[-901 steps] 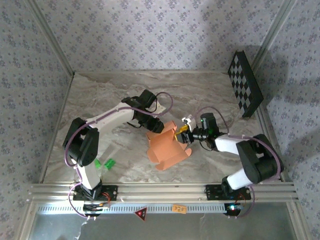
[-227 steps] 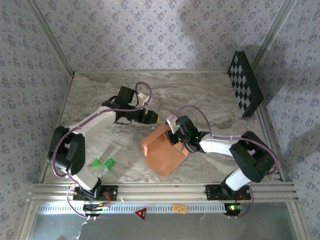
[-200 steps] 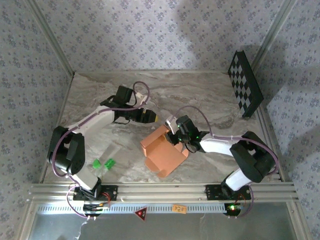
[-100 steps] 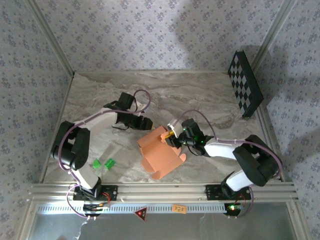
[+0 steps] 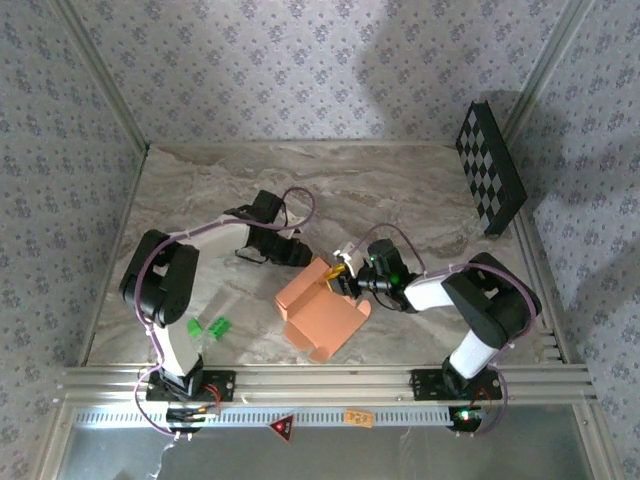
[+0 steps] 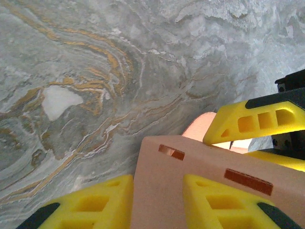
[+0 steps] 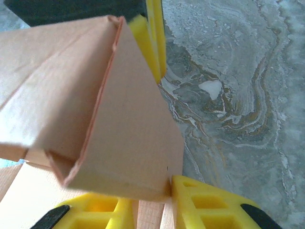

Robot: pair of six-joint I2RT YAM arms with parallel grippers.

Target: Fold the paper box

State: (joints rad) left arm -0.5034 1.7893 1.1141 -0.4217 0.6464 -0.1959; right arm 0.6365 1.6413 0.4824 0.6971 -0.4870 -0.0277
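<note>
While both arms reach inward over a grey marbled worktop [image 5: 420,190], the paper box [image 5: 322,315] lies just below the middle of the overhead view. It is a salmon-orange card piece, partly folded, with one wall raised along its upper edge and a flat panel spreading toward the lower edge of the frame. The left tool [image 5: 303,258] meets the box at its upper left corner. The right tool [image 5: 345,280] meets it at the upper right edge, so the two tools sit near each other with the raised wall between them.

From the left wrist, the card wall rises at lower right of the frame, marked by two small slots [image 6: 248,181]. Its straight left edge stands in the gap of the left tool [image 6: 157,183], between the yellow fingers [image 6: 90,207]; whether they pinch it I cannot tell.

From the right wrist, a folded flap with a sharp crease covers the left half of the frame. At the bottom, the right tool [image 7: 150,193] is partly open, with card showing between its fingers.

Bare marble stretches across the upper part of the overhead view and to the right, toward a checkerboard panel [image 5: 490,170] leaning at upper right. Two green pieces [image 5: 210,327] lie at lower left, well apart from the box. A metal rail [image 5: 320,380] runs along the lower edge.
</note>
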